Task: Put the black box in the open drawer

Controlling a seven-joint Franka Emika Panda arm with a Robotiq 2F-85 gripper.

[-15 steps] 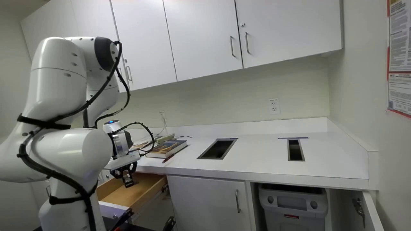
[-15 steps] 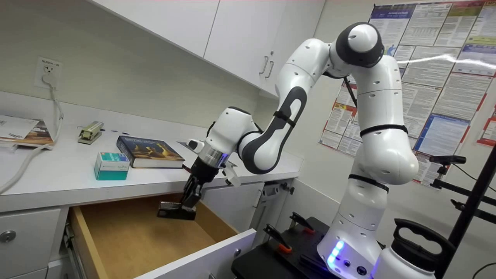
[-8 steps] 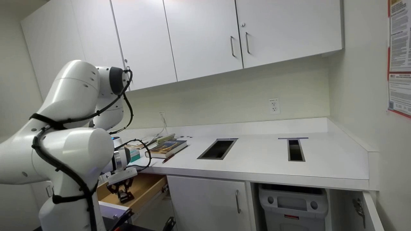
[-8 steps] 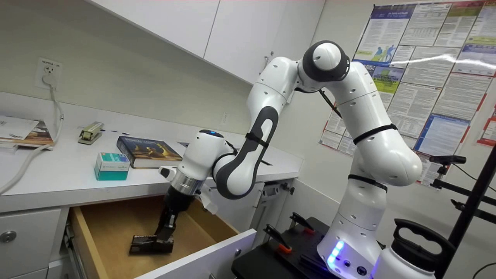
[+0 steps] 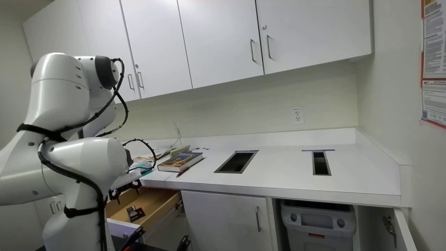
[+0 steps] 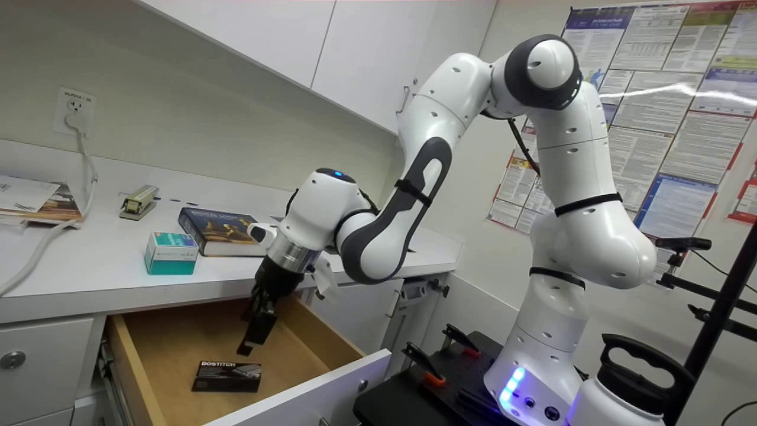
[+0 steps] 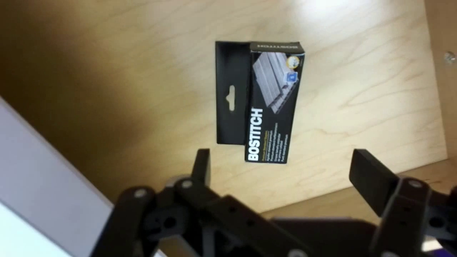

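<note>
Close by is the open drawer (image 6: 171,343), pulled well out, I suppose so that the arm (image 6: 426,160) can reach down into it. Toward its front panel (image 6: 331,393), on its wooden floor, rests the black Bostitch box (image 6: 226,378); it looks to lie flat, printed face up and hang tab (image 7: 230,67) to one side, which should keep it from tipping and low enough for the drawer to close over it. Over the drawer hangs the Robotiq gripper (image 7: 281,164), slanting down, its fingers (image 7: 371,182) spread wide, gripping nothing and apart from the box: the stance, I'd judge, of a claw whose load is placed, leaving only a lift clear of the drawer's sides. Just behind the drawer, up on the white countertop (image 6: 77,275), are a teal-and-white carton (image 6: 170,254) and, lying flat, a hardback book (image 6: 227,231), both kept back, it seems, from the claw's way down. Farther behind the drawer sits a stapler (image 6: 138,202), set back perhaps so nothing knocks it in. Farthest from the drawer, on the wall (image 6: 207,130), a white cable (image 6: 87,160) is plugged into a power outlet (image 6: 74,107), presumably feeding something I can't see from here.
</note>
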